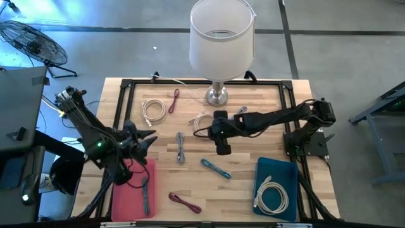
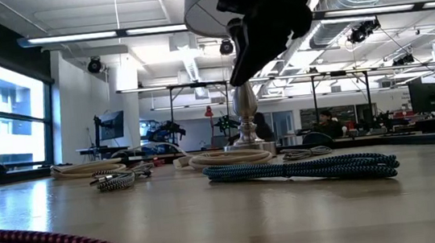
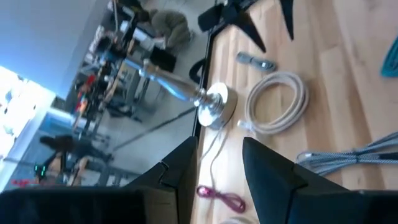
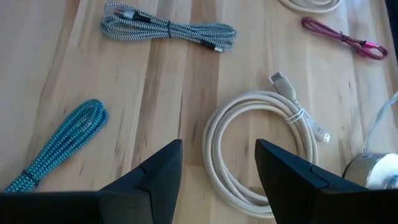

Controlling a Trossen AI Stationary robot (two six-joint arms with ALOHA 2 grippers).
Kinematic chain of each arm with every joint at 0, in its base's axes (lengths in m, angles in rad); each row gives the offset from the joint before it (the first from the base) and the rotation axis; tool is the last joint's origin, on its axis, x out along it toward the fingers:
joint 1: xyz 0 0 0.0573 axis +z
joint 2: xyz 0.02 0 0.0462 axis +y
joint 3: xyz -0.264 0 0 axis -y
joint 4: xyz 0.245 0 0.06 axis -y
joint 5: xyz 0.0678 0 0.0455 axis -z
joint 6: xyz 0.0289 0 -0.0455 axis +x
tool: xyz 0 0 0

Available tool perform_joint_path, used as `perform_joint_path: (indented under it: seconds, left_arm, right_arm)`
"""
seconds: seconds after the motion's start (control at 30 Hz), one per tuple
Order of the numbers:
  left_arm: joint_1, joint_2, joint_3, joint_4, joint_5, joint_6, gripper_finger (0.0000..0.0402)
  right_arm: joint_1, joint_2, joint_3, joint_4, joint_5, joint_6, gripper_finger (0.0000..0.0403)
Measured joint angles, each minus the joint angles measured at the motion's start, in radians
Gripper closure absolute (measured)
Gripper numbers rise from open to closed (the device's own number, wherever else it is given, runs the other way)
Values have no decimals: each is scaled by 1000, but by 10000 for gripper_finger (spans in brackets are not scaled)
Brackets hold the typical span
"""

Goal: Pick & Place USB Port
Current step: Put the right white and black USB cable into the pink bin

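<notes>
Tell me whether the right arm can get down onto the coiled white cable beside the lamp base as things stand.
Probably yes. The right gripper hangs over the coiled white cable with jaws open, and bare wood surrounds the coil; only the metal lamp base and a small grey cable sit close to it.

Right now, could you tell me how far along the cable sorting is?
Done: a white cable lies in the blue tray, a grey one in the pink tray. In hand: nothing; the right hand hovers open above the table, the left hand empty by the pink tray. Left: the blue cable, red cable and others.
</notes>
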Motion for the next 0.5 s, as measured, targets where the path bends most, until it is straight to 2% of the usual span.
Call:
perform_joint_path:
  seconds: [0.27,0.5]
  left_arm:
    - [99,-3,0,-14,55,14,277]
    - [116,-3,0,-14,80,51,277]
  right_arm:
    - [-50,36,0,-32,-13,-42,208]
    - [-67,75,0,-85,13,-112,208]
